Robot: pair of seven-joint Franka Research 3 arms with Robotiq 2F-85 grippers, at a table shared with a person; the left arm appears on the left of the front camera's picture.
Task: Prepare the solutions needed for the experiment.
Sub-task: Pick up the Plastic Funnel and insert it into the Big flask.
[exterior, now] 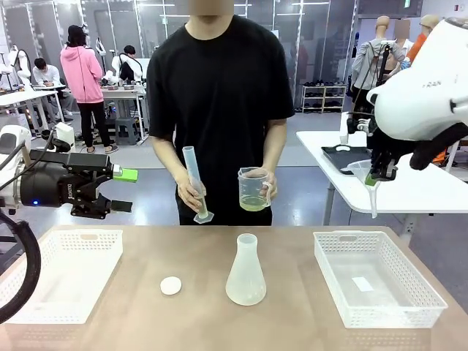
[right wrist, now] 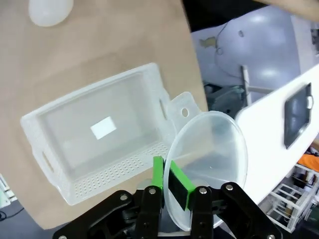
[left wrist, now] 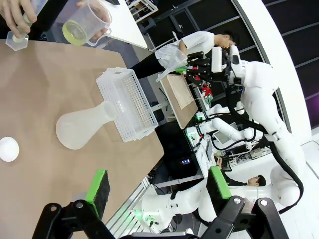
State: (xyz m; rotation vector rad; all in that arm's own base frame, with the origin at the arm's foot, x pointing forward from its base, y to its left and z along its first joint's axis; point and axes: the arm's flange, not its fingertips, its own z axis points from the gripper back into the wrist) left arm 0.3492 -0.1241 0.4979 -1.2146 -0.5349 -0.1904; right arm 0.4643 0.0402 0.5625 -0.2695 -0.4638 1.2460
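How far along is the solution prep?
Done: the flask stands open mid-table, a white disc beside it. In hand: the right claw is shut on the funnel, held high at right; the person holds the beaker of yellow-green liquid and the measuring cylinder. Remaining: seat the funnel in the flask, which looks empty, and pour. The left claw hangs open.

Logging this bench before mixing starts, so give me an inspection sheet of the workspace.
Surface: brown table, no spills seen.
Job's things: flask upright mid-table, looks empty; person holds cylinder and beaker of yellow-green liquid.
Clutter: white cap; white baskets left and right.
Claws: left claw open, empty; right claw shut on funnel.
Cables: black cable beside left arm.
Surroundings: people at far tables.
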